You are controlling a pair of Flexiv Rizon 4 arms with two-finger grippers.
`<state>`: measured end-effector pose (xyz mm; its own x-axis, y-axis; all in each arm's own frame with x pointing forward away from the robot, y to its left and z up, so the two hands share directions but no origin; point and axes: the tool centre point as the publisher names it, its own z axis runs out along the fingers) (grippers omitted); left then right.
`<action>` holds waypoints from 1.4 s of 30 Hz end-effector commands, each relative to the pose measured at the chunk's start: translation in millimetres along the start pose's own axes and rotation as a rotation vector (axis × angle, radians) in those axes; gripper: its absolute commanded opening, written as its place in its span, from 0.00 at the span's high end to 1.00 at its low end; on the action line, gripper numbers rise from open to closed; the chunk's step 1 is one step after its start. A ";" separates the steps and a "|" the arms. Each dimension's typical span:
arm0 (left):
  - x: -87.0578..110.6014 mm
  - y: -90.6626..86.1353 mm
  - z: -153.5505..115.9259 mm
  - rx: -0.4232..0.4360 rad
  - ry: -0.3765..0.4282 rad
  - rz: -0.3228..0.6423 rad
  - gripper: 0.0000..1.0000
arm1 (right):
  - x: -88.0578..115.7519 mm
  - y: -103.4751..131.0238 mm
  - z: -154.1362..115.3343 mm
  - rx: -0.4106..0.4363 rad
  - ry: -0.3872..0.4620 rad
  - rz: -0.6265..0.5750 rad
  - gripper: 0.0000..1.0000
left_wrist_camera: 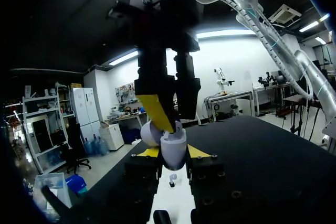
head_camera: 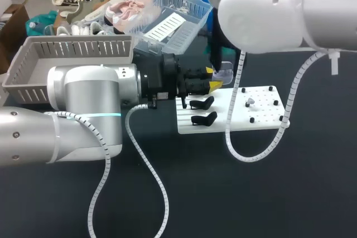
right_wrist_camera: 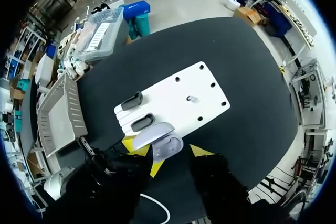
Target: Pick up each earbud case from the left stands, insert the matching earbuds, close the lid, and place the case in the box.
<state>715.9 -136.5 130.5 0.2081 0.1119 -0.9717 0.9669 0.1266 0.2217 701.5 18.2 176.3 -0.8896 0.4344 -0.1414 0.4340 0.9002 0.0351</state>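
Squarely, the left pincer (left_wrist_camera: 172, 153) is clamped on the open white case (left_wrist_camera: 174, 149), held in the air by the stand end of the white board (head_camera: 262, 118). The right pincer (right_wrist_camera: 169, 150) hangs over it with fingers apart, one yellow tip against the lid. Two black stands (head_camera: 202, 103) and a small earbud (head_camera: 250, 102) sit on the board, on the dark desk (head_camera: 279, 188).

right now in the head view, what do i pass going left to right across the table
grey box → two black stands → earbud case → loose earbud on the white board
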 end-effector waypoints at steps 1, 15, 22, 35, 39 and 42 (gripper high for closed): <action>0.9 -0.4 0.6 -0.004 -0.003 0.002 1.00 | 7.9 -4.3 -7.8 -0.010 -0.021 -0.002 0.55; 0.9 -0.4 0.6 -0.004 -0.003 0.002 1.00 | 49.1 -42.9 -11.0 -0.051 -0.213 -0.350 0.59; 0.9 -0.4 0.6 -0.004 -0.003 0.002 1.00 | 43.6 -71.4 15.9 -0.016 -0.167 -0.374 0.56; 0.9 -0.4 0.6 -0.004 -0.003 0.002 1.00 | 22.9 -98.6 74.8 -0.086 -0.139 -0.547 0.55; 0.9 -0.4 0.6 -0.004 -0.003 0.002 1.00 | 13.7 -105.8 90.5 -0.081 -0.150 -0.588 0.51; 0.9 -0.4 0.6 -0.004 -0.003 0.002 1.00 | 8.0 -110.0 101.6 -0.079 -0.141 -0.609 0.51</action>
<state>715.9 -136.6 130.5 0.2081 0.1120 -0.9717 0.9669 0.1266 0.2217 657.8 -74.6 80.8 -0.9462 -0.1636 -0.2791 -0.1579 0.9865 -0.0427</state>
